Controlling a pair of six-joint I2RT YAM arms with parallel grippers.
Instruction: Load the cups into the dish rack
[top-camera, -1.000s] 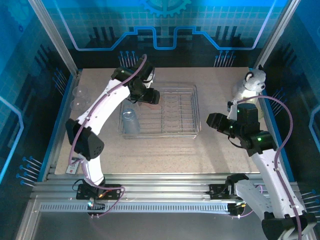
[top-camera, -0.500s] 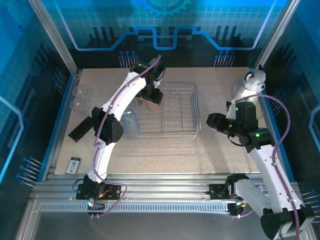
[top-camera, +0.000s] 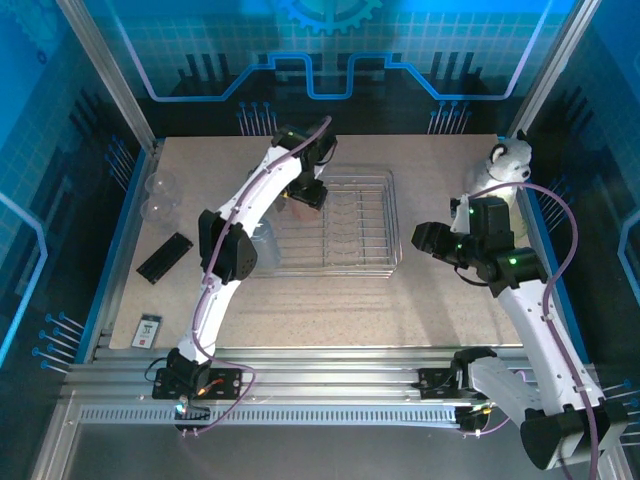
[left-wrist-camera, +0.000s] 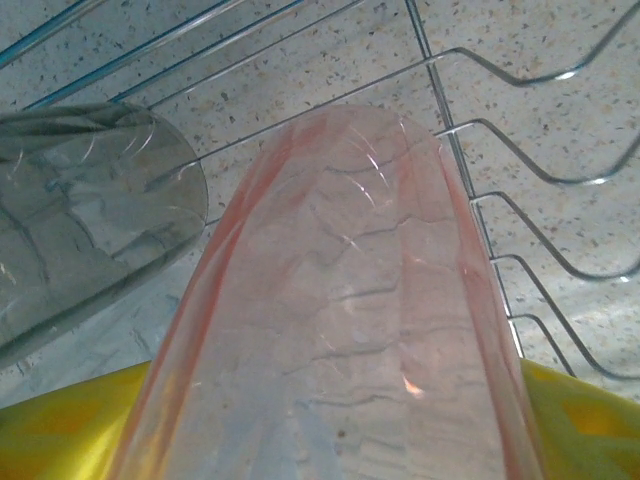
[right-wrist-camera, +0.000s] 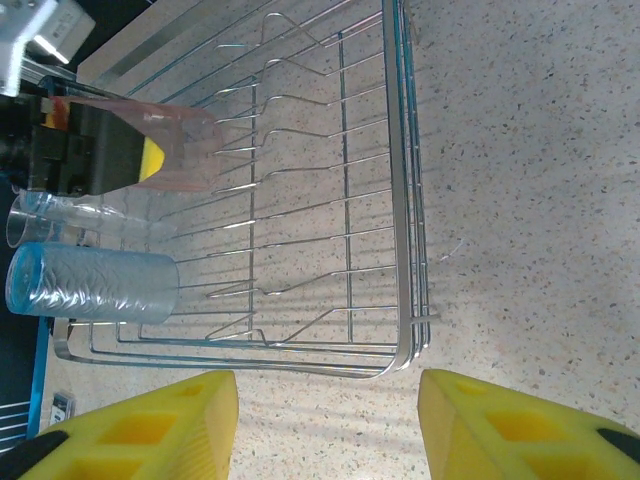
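Observation:
My left gripper (top-camera: 306, 192) is shut on a pink-red cup (left-wrist-camera: 350, 290), which lies lengthways between its yellow fingers (left-wrist-camera: 580, 420) over the back left of the dish rack (top-camera: 392, 225). In the right wrist view that pink-red cup (right-wrist-camera: 185, 150) hangs just above the rack's wires (right-wrist-camera: 400, 200). A smoky grey cup (left-wrist-camera: 90, 220) lies in the rack beside it. A pale blue cup (top-camera: 262, 245) lies on its side in the rack's front left corner, and the same blue cup (right-wrist-camera: 95, 283) shows in the right wrist view. My right gripper (right-wrist-camera: 328, 420) stands open and empty over bare table right of the rack.
Two clear cups (top-camera: 157, 195) stand at the table's left edge. A grey-white plush animal (top-camera: 505, 165) sits at the back right, behind my right arm. A flat black object (top-camera: 165, 257) and a small card (top-camera: 148, 330) lie on the front left of the table.
The left arm's elbow has swung in towards the rack, uncovering the black object, and its gripper has shifted slightly back and right with the pink-red cup. The right arm has barely moved.

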